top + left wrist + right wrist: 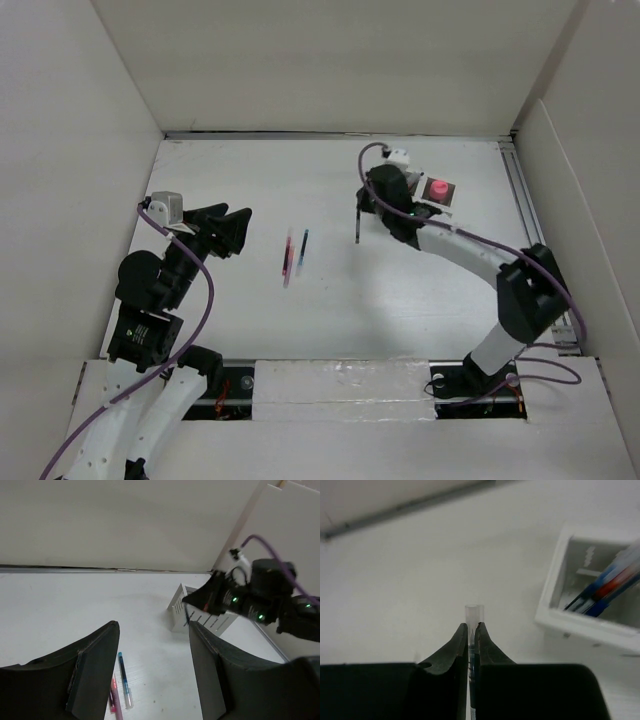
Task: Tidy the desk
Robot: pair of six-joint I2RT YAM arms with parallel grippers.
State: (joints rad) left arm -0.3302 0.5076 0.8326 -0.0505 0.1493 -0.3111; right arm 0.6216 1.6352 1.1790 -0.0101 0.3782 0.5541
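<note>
The desk (pixel 400 300) is a white tabletop inside white walls. My right gripper (pixel 364 206) is shut on a dark pen (pixel 357 226) and holds it upright above the desk, just left of the white organizer box (pixel 440 192). In the right wrist view the gripper (pixel 472 626) pinches the pen's clear end (pixel 474 614). A pink pen (pixel 287 260) and a blue pen (pixel 303 250) lie side by side mid-desk. My left gripper (pixel 240 230) is open and empty, left of them; they show between its fingers in the left wrist view (pixel 122 680).
The organizer box (pixel 555 600) holds several pens (pixel 602 587) and a pink-topped item (pixel 439 187). A metal rail (pixel 535 240) runs along the desk's right edge. White walls enclose the back and sides.
</note>
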